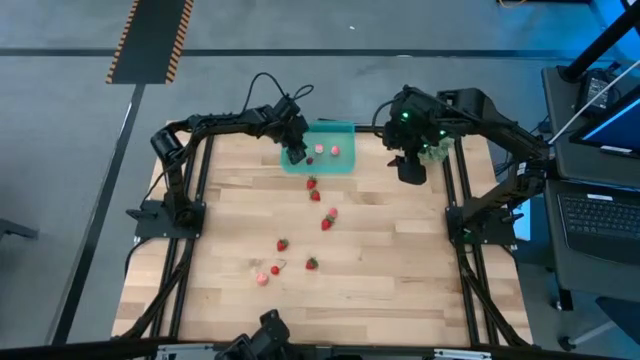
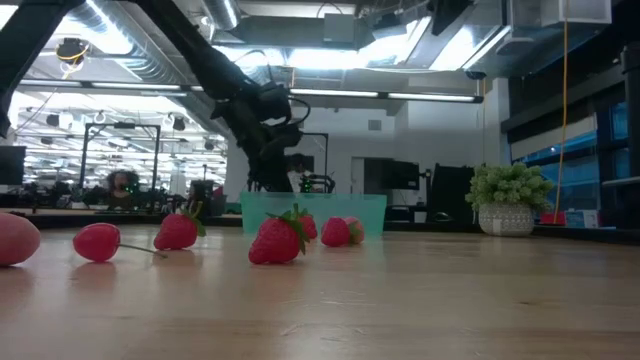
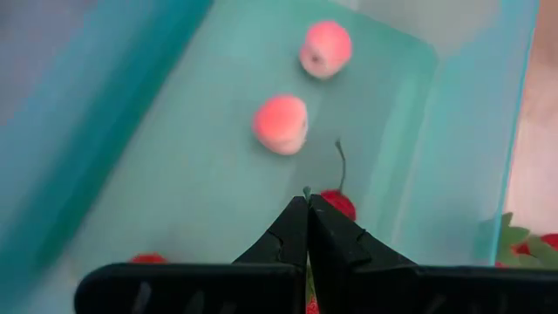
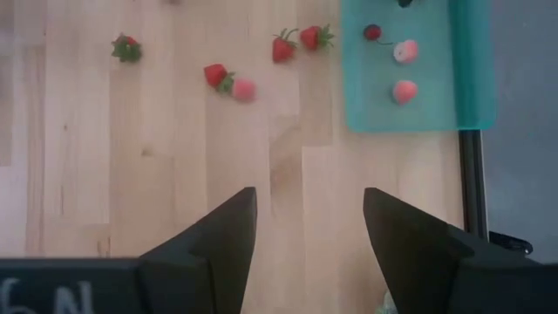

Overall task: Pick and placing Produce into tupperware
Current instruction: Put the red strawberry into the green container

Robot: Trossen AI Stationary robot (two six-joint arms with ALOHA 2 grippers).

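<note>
Teal tupperware point(image 1: 335, 165): L end effector point(image 3: 307, 202) inside.

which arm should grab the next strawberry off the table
Probably the left. Its gripper hangs over the tupperware, fingers shut on a strawberry, right beside the nearest strawberries. The right gripper is open but waits off the container's other side, farther from them.
</note>
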